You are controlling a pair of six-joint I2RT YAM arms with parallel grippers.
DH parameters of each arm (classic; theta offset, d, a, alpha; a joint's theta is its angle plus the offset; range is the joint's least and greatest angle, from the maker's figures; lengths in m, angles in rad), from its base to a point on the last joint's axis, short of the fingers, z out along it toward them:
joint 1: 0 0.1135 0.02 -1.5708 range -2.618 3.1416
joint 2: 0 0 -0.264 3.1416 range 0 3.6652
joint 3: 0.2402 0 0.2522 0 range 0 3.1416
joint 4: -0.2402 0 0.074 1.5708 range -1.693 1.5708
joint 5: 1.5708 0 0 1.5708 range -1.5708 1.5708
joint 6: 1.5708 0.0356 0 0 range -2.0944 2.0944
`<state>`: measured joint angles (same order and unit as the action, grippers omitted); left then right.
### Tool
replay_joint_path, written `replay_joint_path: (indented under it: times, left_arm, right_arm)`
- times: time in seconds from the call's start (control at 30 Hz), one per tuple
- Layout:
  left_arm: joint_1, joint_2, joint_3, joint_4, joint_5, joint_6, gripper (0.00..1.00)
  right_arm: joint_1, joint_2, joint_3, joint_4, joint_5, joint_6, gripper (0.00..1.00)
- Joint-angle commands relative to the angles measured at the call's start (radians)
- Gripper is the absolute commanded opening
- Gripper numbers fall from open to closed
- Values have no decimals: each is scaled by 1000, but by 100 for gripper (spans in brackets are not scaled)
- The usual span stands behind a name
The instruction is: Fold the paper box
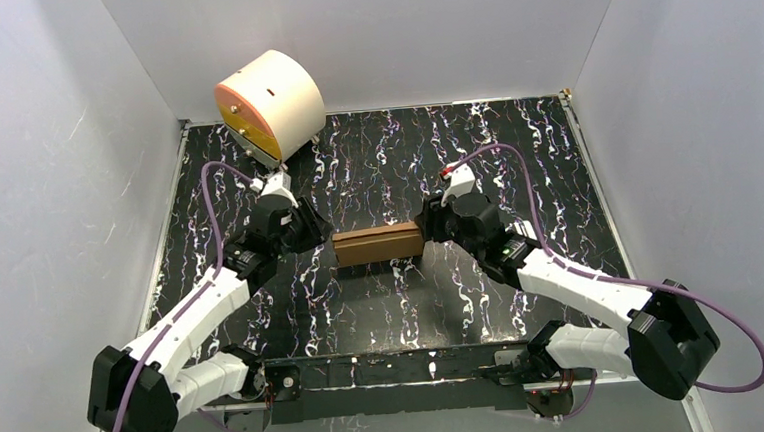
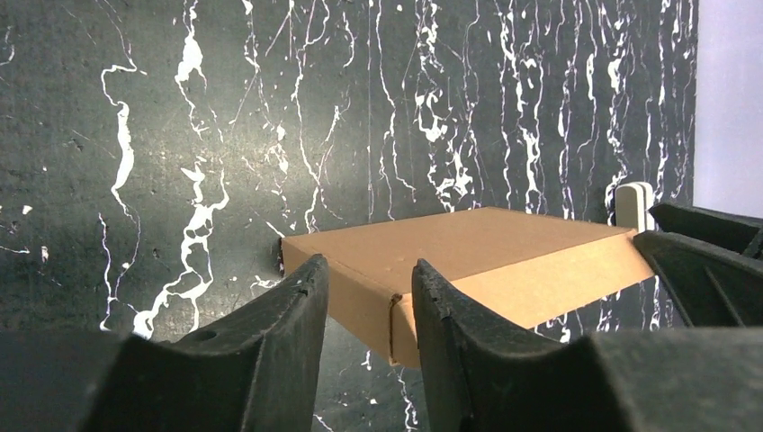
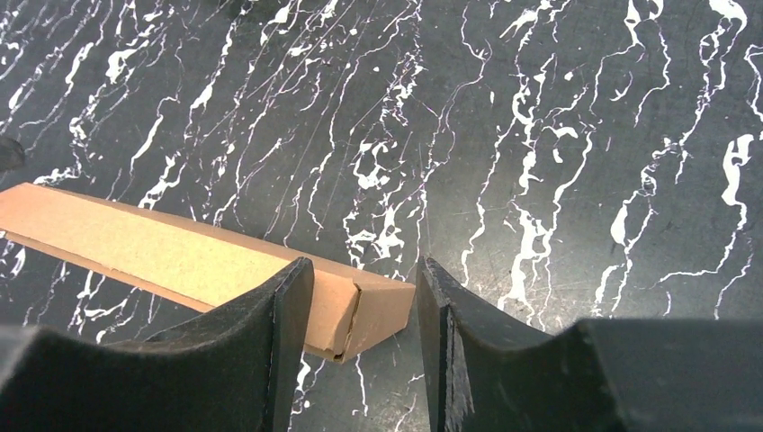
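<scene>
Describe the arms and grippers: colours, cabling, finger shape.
Both alike: white tubular links on the left arm and right arm, black blocky joint housings, a purple cable looping along each. Fingers are matte black, broad, tapering to a tip, inner edges slightly ridged.

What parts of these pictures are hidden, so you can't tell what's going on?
- Top view: the right end of the flat brown cardboard box is partly covered by the right gripper.
- Wrist views: it is unclear whether either gripper pinches the box or only straddles its corner.
- Left wrist view: a small white piece is mostly hidden behind the box.
- Every view: the box's underside is hidden.
</scene>
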<state>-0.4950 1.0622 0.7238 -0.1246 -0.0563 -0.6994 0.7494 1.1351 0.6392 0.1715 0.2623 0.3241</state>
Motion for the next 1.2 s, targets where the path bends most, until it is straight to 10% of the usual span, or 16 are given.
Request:
replay_joint_path:
  times: [0.0, 1.17]
  left_arm:
    - [-1, -5, -43, 40, 31, -6, 35]
    - [1, -243, -279, 133, 39, -412, 58]
  right_arm:
    - [4, -6, -32, 79, 1, 30, 53]
    - [3, 209, -179, 401, -58, 79, 51]
